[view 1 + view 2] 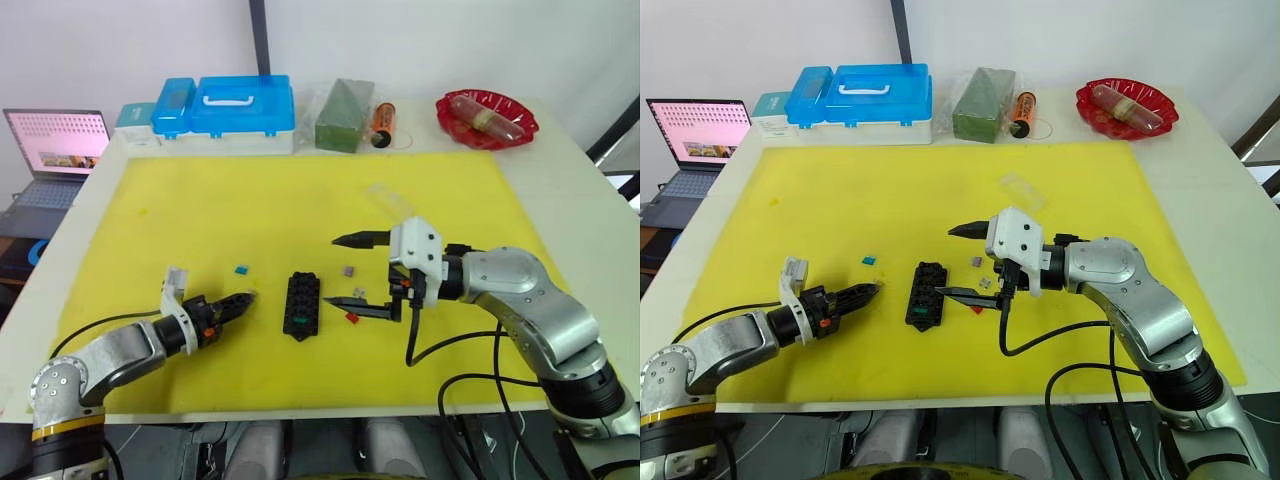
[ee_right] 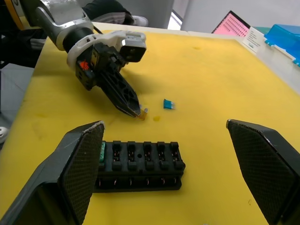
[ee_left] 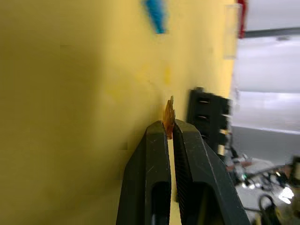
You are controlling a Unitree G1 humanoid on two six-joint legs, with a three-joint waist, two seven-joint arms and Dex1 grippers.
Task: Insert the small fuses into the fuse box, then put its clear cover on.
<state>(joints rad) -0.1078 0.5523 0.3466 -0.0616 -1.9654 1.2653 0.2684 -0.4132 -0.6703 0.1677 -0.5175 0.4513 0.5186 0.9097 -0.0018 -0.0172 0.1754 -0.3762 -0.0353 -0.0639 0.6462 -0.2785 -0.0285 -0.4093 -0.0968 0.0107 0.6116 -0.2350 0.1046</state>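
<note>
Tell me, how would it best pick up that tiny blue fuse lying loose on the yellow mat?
Probably from straight above, pinching the blue fuse across its thin plastic body. It lies flat on the yellow mat with bare mat around it, apart from the fuse box, so nothing blocks a downward approach. The left gripper already holds the orange fuse.
</note>
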